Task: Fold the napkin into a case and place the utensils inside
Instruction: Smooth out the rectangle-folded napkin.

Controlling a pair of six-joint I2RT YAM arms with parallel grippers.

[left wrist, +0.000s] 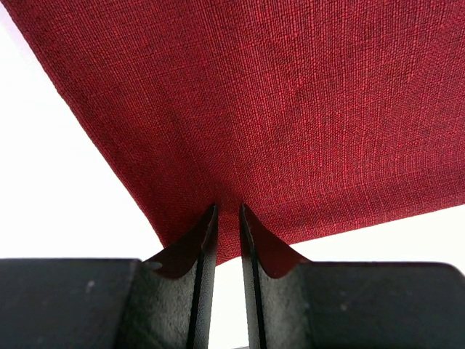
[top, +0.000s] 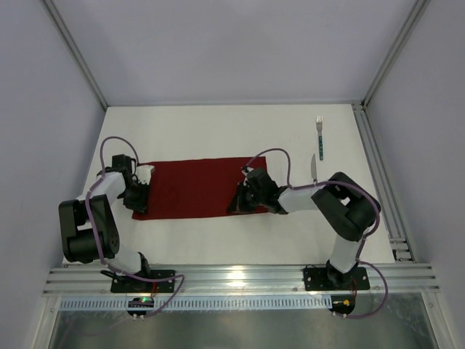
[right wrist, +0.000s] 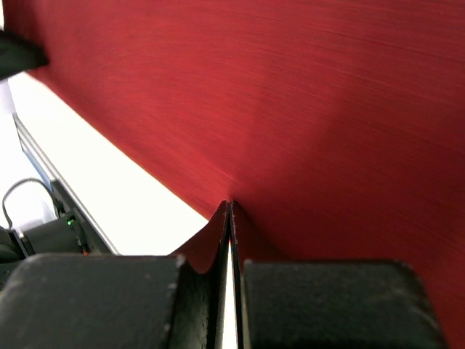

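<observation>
Red and soft, the napkin (top: 192, 185) is laid as a wide rectangle on the table (top: 218, 131), between the two arms. Its near left corner is between the open fingers of the left gripper (top: 138, 202) and its near right edge is pinched by the right gripper (top: 242, 203); only the right one is closed on the fabric. The fork (top: 319, 137) and the knife (top: 314, 169) are kept apart at the far right. A fold seems to be in hand. Next, the held edge should probably be lifted evenly and carried over to the far side.

Left arm (top: 93, 222) folded at the elbow, left gripper (left wrist: 227, 214) slightly open at a corner of the napkin (top: 192, 185), right arm (top: 341, 207) stretched leftwards and low, right gripper (right wrist: 230, 211) pressed tight on the napkin edge.
</observation>
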